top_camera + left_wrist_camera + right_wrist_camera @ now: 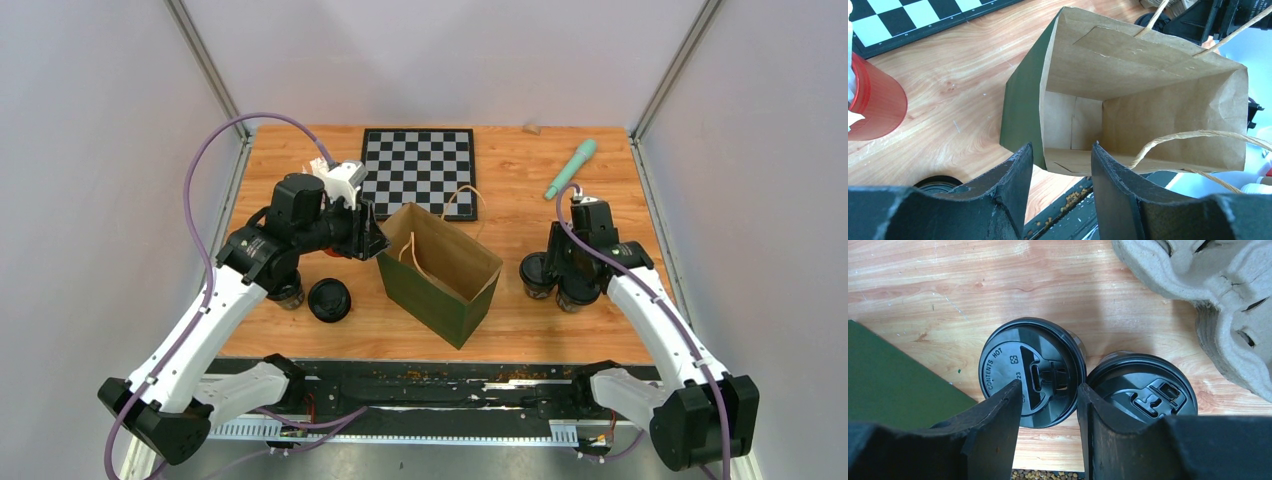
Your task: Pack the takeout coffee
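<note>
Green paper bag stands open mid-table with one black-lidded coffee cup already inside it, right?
No. The green paper bag stands open mid-table, but it is empty: the left wrist view looks straight in and shows only its bare brown bottom.

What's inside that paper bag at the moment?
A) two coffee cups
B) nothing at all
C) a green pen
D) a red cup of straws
B: the left wrist view looks into the open paper bag and shows only its bare brown floor, while the lidded coffee cups stand outside it on the table.
</note>
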`<action>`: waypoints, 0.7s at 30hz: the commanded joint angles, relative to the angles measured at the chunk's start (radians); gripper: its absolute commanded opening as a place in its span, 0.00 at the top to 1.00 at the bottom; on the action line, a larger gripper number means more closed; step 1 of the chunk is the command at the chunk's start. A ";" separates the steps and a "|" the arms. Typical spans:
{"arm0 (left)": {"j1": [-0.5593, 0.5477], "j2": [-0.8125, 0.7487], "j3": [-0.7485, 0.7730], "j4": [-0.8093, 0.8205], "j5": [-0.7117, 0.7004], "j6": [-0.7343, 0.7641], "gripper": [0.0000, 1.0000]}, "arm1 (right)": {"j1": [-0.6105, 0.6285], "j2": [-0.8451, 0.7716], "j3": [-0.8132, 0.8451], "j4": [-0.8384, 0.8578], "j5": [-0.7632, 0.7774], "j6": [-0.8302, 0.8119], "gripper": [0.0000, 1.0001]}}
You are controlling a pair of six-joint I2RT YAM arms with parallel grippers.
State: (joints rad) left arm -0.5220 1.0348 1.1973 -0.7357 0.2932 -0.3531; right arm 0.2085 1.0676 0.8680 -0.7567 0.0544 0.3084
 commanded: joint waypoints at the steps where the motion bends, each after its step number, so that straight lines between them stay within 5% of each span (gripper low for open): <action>1: 0.004 -0.025 -0.010 0.010 -0.009 0.003 0.45 | -0.011 0.012 -0.012 0.048 -0.021 -0.018 0.55; 21: 0.004 -0.032 -0.010 -0.009 -0.037 0.020 0.40 | -0.033 0.014 0.015 0.039 -0.062 -0.033 0.54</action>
State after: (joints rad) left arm -0.5220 1.0225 1.1809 -0.7403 0.2676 -0.3511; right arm 0.1860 1.0996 0.8368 -0.7139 -0.0196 0.2920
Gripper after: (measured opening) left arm 0.592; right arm 0.448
